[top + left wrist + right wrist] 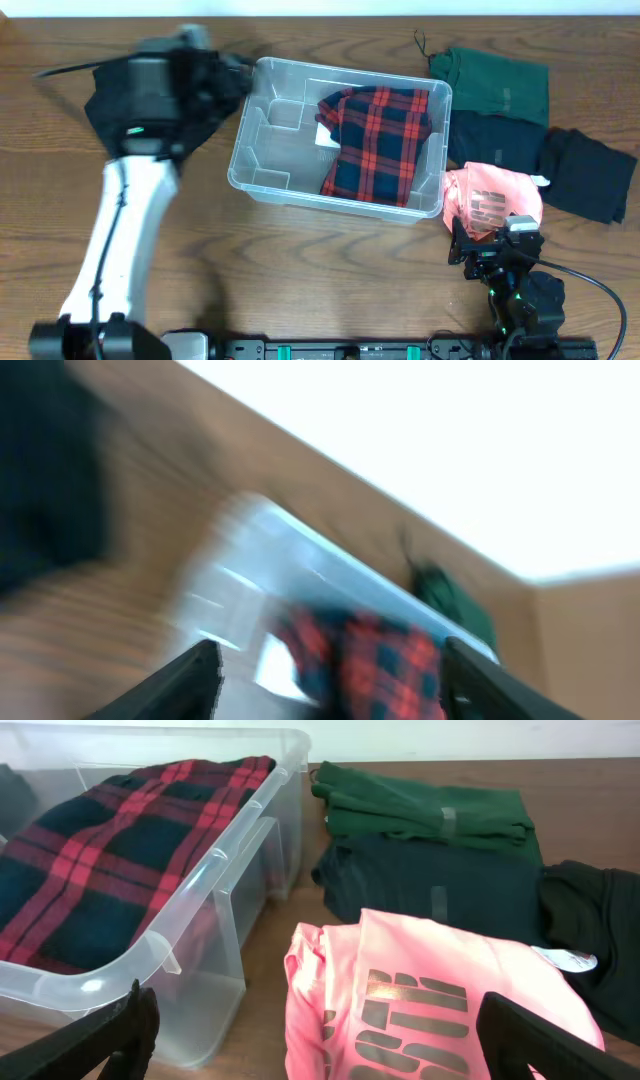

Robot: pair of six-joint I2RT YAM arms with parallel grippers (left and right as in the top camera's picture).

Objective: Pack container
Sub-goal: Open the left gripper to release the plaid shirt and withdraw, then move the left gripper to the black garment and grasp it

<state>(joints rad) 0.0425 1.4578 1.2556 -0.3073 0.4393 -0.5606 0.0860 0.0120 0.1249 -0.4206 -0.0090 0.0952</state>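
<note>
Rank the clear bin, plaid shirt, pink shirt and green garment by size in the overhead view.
1. clear bin
2. plaid shirt
3. pink shirt and green garment: about alike, too close to rank

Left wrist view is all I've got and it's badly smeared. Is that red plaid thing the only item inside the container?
Observer: Yes. Overhead shows only the plaid garment in the container, lying in its right half.
Operator: What's lying outside it?
Observer: To its right sit a green garment, a navy garment, a black garment and a pink garment.
Operator: And the right tool?
Observer: The right tool is open, holding nothing, facing the pink garment from close by.
</note>
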